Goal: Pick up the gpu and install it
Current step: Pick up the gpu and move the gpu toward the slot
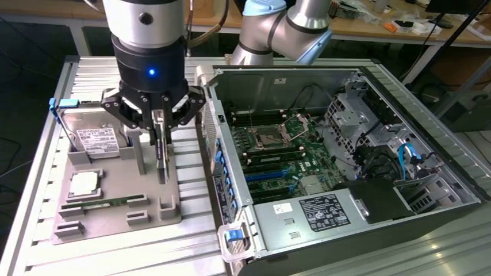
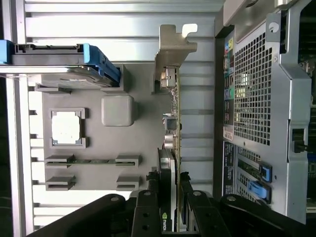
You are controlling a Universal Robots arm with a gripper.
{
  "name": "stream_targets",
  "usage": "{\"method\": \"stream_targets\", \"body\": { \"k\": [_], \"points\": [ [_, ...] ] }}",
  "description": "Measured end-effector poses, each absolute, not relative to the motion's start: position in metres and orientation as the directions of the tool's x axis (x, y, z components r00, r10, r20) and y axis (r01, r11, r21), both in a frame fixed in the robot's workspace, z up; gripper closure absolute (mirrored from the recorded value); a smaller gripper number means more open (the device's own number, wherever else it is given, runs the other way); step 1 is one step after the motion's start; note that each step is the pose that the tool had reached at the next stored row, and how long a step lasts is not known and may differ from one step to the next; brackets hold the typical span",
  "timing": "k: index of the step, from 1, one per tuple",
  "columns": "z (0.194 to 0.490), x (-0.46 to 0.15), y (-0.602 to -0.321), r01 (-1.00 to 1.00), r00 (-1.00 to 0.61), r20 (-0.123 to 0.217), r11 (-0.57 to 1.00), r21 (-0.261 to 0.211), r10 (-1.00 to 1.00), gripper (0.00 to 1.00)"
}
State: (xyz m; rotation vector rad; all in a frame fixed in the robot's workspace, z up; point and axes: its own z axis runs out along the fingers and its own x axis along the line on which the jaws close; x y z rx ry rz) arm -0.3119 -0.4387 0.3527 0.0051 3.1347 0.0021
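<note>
- The step in hand looks like the pick-up. The tool [image 1: 158, 131] holds the gpu [image 1: 160, 158] up.
- The gpu hangs upright above the gray tray [image 1: 115, 221], just beside the case [image 1: 261, 86].
- The tool is narrow. Its fingers [image 2: 148, 200] press on both flat sides of the gpu, so it holds the gpu.
- The silver bracket [image 2: 173, 49] sticks out at one end of the gpu, away from the fingers.
- The bottom edge of the gpu is off the tray.
- The gpu is not in the case yet. The blue slots [image 1: 268, 172] inside the case are bare.
- I think the next move calls for a firm hold and a straight lift higher. The gpu should stay upright, because the tray's posts are close to it and the case wall is near.
- The drive [image 1: 92, 135] and the chip [image 1: 83, 183] lie in the tray, farther from the case than the gpu.
</note>
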Motion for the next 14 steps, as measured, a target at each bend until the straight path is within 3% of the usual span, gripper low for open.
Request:
{"method": "stream_targets", "body": {
  "k": [14],
  "points": [
    [0.401, -0.312, -0.438, 0.003, -1.000, -0.010, 0.999, -0.041, 0.003, 0.73]
  ]
}}
